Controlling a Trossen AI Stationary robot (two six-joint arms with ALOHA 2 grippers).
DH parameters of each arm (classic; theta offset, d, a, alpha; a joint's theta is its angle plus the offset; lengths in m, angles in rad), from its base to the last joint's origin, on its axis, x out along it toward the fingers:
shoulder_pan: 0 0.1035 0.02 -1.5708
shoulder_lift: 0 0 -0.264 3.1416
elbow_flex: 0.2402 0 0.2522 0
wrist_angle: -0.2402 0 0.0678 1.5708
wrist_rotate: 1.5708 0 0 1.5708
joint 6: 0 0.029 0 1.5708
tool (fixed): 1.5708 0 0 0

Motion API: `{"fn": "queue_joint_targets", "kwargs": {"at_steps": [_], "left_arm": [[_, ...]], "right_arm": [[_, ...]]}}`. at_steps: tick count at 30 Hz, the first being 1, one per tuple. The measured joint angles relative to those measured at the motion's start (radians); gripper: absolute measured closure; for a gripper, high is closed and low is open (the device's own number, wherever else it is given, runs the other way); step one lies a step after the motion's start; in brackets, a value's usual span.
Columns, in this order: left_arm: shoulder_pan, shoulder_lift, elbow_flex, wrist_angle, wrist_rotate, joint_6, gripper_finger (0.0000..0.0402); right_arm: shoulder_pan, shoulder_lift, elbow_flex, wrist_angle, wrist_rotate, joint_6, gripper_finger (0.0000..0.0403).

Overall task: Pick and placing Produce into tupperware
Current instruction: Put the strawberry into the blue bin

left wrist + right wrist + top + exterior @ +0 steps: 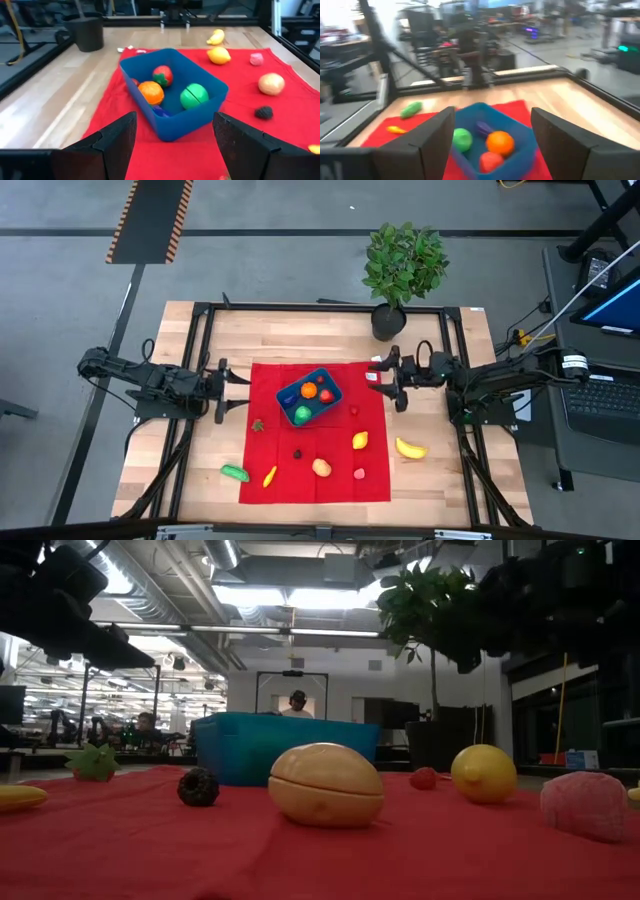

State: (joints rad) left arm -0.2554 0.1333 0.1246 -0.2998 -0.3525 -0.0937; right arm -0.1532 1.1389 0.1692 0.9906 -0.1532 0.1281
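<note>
A: Where does the blue rounded-rectangle plastic tupperware (312, 401) sit?

B: On the far half of the big red cloth (318, 475) that covers the middle of the wooden table (180, 470). It is turned at a slant to the cloth's edges.

A: What lies inside it?

B: An orange round toy fruit (151, 92), a red toy fruit with a green top (162, 75), a round green toy cut in halves (194, 95), and a dark purple piece (483, 128) that I cannot name.

A: And the produce outside?

B: On the cloth: a yellow toy lemon (360, 441), a tan oval toy (321, 467), a pink lumpy toy (359, 474), a small dark berry (297, 453), a small red berry (354, 409) and a small leafy green toy (258, 424). A yellow toy banana (410, 448) lies on bare wood right of the cloth. A green toy cucumber (235, 473) lies on the wood at the near left, and a slim yellow-orange toy (269, 477) at the cloth's near left edge.

A: The claws?

B: The left gripper (221, 391) hangs at the cloth's left edge, jaws wide and empty. The right gripper (397, 380) hangs at the far right corner, also wide and empty. Both point toward the tupperware.

A: Anything else?

B: A leafy green potted plant (402, 268) stands at the table's far edge.
</note>
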Motion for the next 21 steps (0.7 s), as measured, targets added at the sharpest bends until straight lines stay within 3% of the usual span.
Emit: {"fn": "queue_joint_targets", "kwargs": {"at_steps": [5, 12, 21], "left_arm": [[0.000, 0.000, 0.000, 0.008, -0.057, 0.000, 0.0147], [-0.001, 0.017, 0.000, 0.002, 0.039, 0.052, 0.0147], [-0.001, 0.218, 0.054, 0.016, 0.043, 0.028, 0.0147]], "right_arm": [[0.000, 0.000, 0.000, -0.015, 0.031, 0.047, 0.0139], [0.022, 0.000, 0.000, -0.032, 0.020, 0.052, 0.0139], [0.021, 0.000, 0.000, -0.032, 0.003, 0.049, 0.0139]]}}
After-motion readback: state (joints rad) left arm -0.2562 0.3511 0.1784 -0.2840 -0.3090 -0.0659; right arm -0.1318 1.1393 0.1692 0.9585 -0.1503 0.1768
